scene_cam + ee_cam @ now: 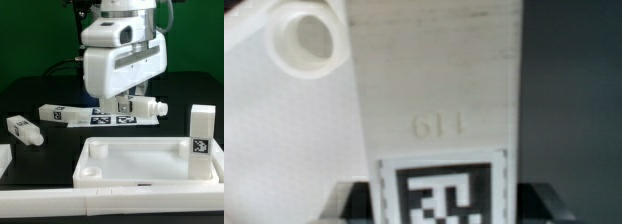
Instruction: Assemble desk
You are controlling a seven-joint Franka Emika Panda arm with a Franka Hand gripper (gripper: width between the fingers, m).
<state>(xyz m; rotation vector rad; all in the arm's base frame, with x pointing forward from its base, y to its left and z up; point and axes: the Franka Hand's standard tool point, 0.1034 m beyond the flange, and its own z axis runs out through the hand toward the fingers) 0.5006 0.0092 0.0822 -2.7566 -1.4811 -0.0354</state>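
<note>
The desk panel (150, 170), white with a raised rim and round corner sockets, lies at the front. One square leg (202, 128) stands upright at its near corner on the exterior view's right. My gripper (122, 104) hangs just behind the panel, shut on another leg (150, 105), which lies level and points to the exterior view's right. In the wrist view this leg (438, 90) runs away from the gripper (445, 198). Its black-and-white tag (446, 190) sits between the dark fingers (359, 196). A panel socket (310, 40) shows beside the leg.
The marker board (100, 118) lies on the black table under and beside the gripper. A loose leg (22, 127) lies toward the exterior view's left. A white piece (3, 156) is cut off at the left edge. A green wall stands behind.
</note>
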